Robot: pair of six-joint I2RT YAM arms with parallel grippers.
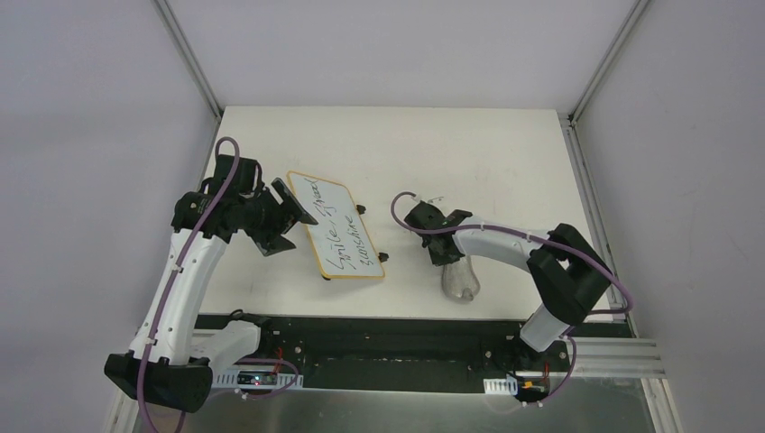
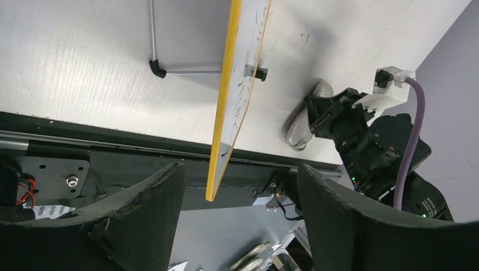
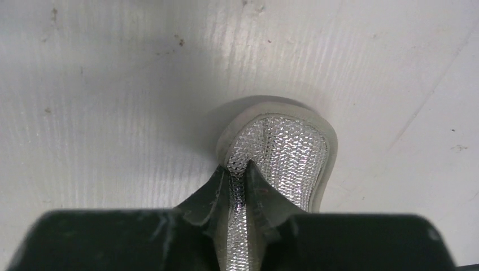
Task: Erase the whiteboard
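Note:
The whiteboard (image 1: 336, 225) has a yellow rim, black feet and black handwriting; it lies left of the table's middle. My left gripper (image 1: 290, 219) is open at the board's left edge, one finger on either side of that edge. In the left wrist view the board (image 2: 240, 84) shows edge-on, its near corner between my spread fingers (image 2: 141, 217); I cannot tell if they touch it. My right gripper (image 1: 448, 260) is shut on a silvery grey lumpy pad (image 1: 458, 280), right of the board and apart from it. In the right wrist view my fingertips (image 3: 223, 189) pinch a fold of the pad (image 3: 288, 149), which rests on the table.
The white table (image 1: 487, 162) is walled on the left, right and back. A black rail (image 1: 388, 329) runs along its near edge by the arm bases. A thin metal rod with black corners forms the board's stand.

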